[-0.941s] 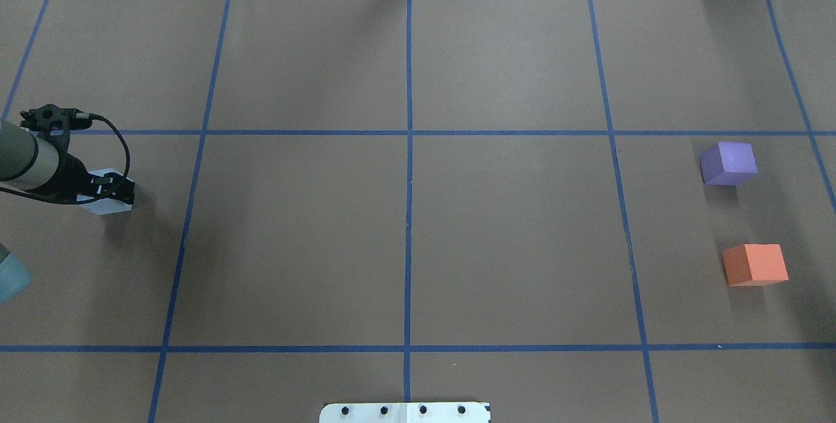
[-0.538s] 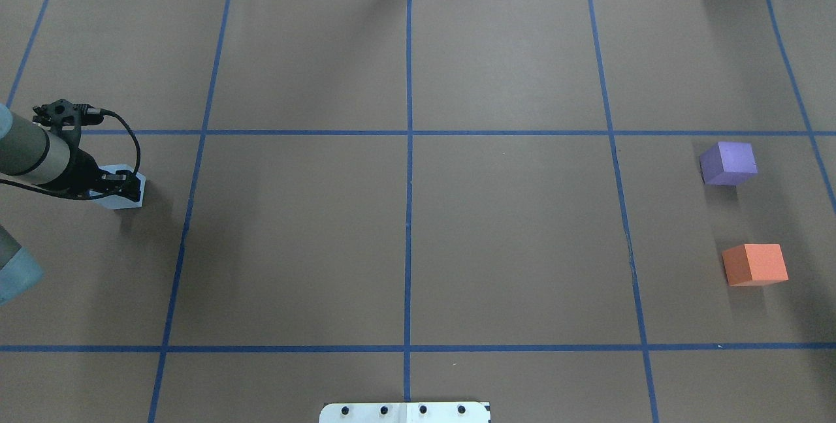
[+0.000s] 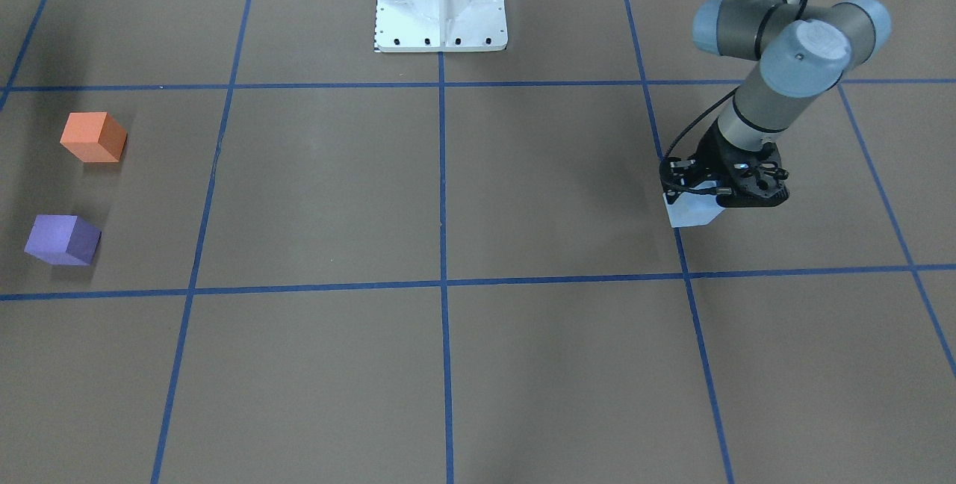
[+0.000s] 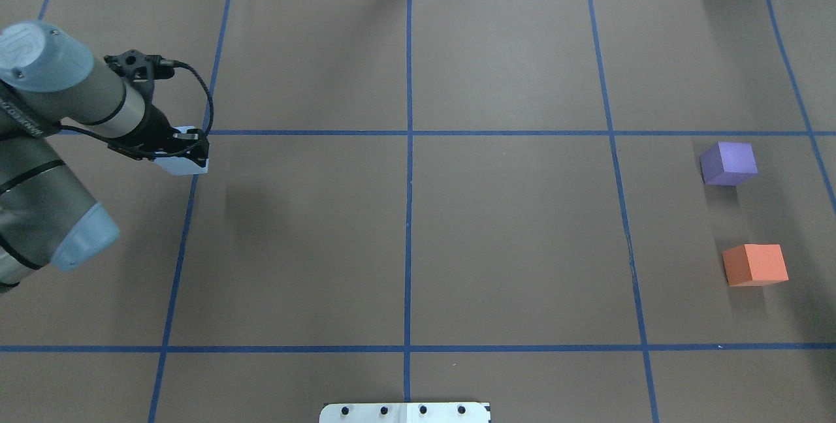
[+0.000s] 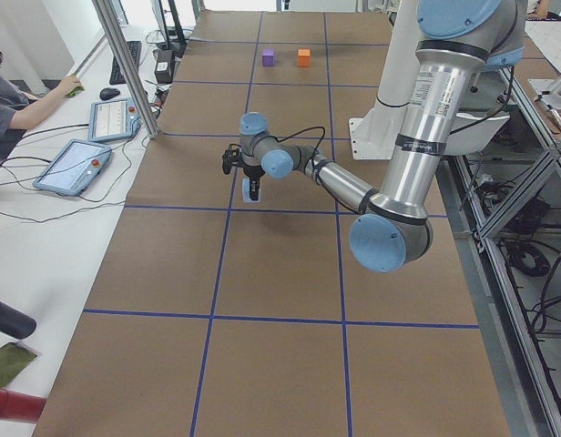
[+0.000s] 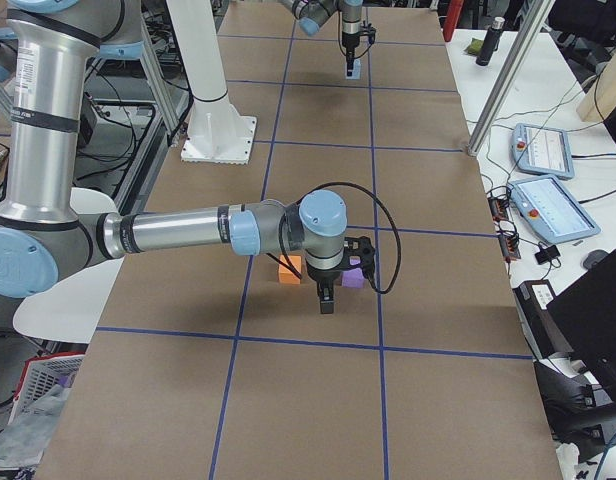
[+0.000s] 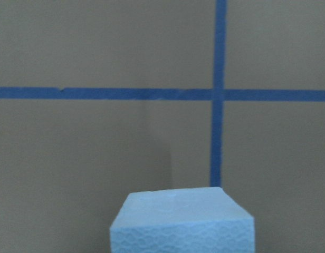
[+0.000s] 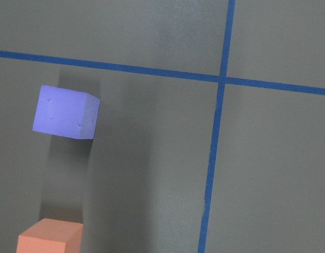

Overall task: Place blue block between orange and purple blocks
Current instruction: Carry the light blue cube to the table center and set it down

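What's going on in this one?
The left end effector grips the blue block, apparently raised off the table, on the robot's left side. The purple block and orange block sit far across on the right with an open gap between them. The right end effector hangs near those two.

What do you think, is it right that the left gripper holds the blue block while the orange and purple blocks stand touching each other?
Not quite. The orange block and purple block stand apart, with a plain gap between them, as the overhead exterior view shows. The left gripper does hold the blue block.
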Controlling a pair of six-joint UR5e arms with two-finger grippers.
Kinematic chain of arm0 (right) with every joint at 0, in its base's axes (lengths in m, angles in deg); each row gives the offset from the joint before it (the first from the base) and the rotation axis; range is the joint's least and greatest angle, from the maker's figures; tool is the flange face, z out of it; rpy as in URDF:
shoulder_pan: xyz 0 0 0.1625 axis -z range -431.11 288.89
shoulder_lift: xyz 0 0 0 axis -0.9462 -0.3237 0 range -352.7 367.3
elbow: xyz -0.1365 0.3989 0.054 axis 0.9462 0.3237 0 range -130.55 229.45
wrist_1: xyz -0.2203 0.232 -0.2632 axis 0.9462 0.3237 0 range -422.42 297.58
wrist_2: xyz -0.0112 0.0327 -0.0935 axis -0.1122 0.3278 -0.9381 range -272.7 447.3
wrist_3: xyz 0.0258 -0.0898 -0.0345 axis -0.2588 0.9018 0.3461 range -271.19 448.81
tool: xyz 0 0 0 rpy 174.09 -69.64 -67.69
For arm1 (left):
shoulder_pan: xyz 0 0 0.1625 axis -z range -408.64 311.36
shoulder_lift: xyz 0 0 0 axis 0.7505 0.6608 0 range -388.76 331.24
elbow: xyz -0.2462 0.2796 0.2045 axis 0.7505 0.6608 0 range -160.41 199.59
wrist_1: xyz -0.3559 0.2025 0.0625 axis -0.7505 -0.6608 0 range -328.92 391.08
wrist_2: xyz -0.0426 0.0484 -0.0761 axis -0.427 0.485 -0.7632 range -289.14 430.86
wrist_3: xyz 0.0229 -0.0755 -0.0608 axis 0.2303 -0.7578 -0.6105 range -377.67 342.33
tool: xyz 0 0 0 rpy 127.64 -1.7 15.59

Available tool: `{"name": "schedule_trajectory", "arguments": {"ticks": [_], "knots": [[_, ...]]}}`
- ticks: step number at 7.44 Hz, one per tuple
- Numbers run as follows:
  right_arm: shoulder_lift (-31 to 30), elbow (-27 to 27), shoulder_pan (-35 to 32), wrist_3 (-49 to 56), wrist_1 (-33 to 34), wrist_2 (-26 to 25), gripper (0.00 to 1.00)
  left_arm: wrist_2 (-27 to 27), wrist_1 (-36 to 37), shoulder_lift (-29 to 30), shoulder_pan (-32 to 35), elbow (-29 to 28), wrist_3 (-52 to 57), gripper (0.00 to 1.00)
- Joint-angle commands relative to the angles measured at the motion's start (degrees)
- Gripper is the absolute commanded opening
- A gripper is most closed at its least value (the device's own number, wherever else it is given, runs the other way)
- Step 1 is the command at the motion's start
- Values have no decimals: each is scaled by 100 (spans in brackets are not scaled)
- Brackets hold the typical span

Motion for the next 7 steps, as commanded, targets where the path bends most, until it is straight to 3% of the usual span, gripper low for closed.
{"name": "schedule_trajectory", "arguments": {"ticks": [1, 2, 4, 6, 7], "knots": [[0, 0, -8, -7, 0, 0, 100, 138, 402, 976, -798, -83, -629, 0], [-9, 0, -8, 2, 0, 0, 100, 495, 402, 1406, -1193, -232, -1061, 0], [-9, 0, -8, -7, 0, 0, 100, 989, 402, 2521, -1723, -1212, -1844, 1], [-9, -9, -8, -7, 0, 9, 100, 1595, 341, 3061, -2128, -1919, -2206, 20], [-9, -9, -8, -7, 0, 9, 100, 1598, 350, 3184, -2146, -2034, -2217, 37]]}}
